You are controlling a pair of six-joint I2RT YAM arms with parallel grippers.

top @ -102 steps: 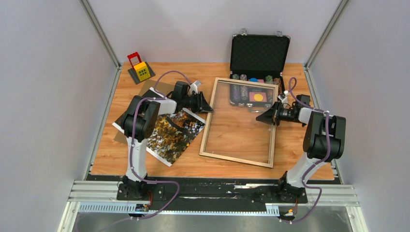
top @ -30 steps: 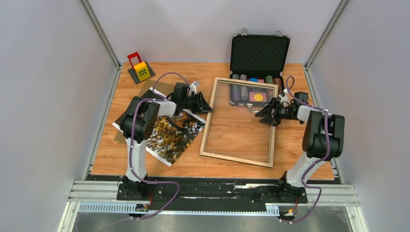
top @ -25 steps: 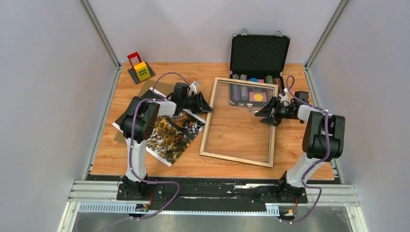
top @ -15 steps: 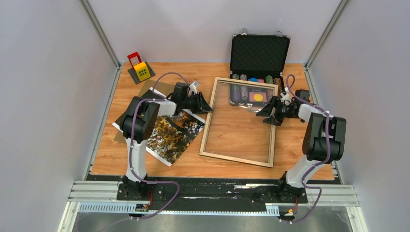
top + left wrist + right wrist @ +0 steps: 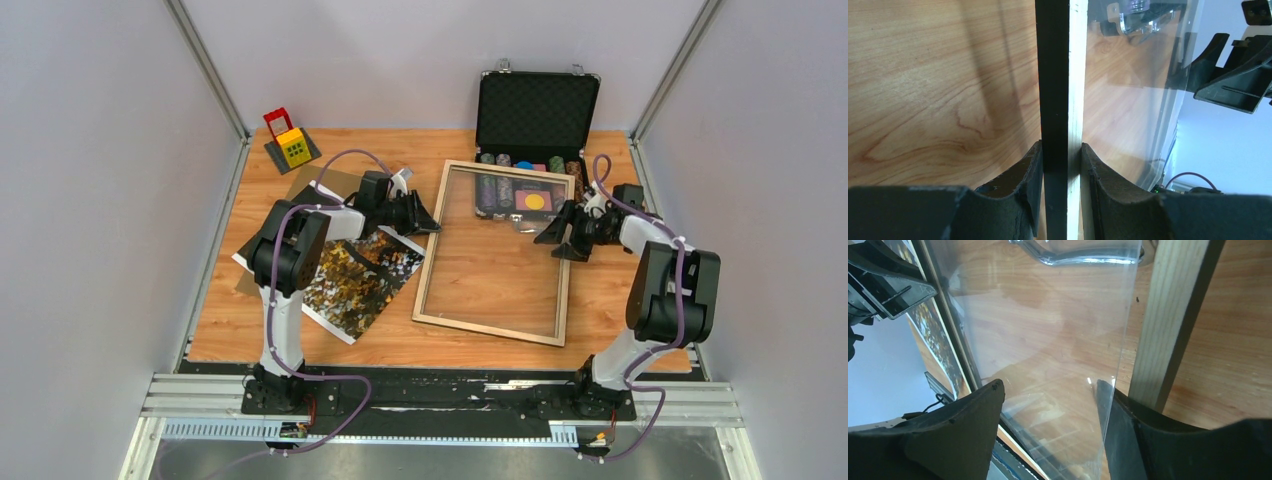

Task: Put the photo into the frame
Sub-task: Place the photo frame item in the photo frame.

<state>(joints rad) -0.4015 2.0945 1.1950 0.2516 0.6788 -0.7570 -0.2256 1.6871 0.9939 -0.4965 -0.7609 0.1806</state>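
The frame (image 5: 492, 320), pale wood on top, lies mid-table with a clear pane (image 5: 500, 250) in it. My left gripper (image 5: 418, 215) is shut on the frame's left rail (image 5: 1060, 90), its pads pressed on the black and pale sides. My right gripper (image 5: 562, 236) stands open at the right rail (image 5: 1168, 315). In the right wrist view the pane's free edge (image 5: 1128, 315) runs between the jaws, close to the right finger (image 5: 1113, 410) and apart from the rail. The photo (image 5: 365, 275), dark trees with orange foliage, lies flat left of the frame.
A brown backing board (image 5: 325, 180) sticks out from under the photo. An open black chip case (image 5: 537, 105) stands partly under the frame, its chips right at the far rail. A red and yellow toy (image 5: 290, 145) sits at the back left. Grey walls close both sides.
My right gripper has opened its jaws wider and drawn back a little to the right, towards the frame's right rail. The left gripper and the frame have not moved.
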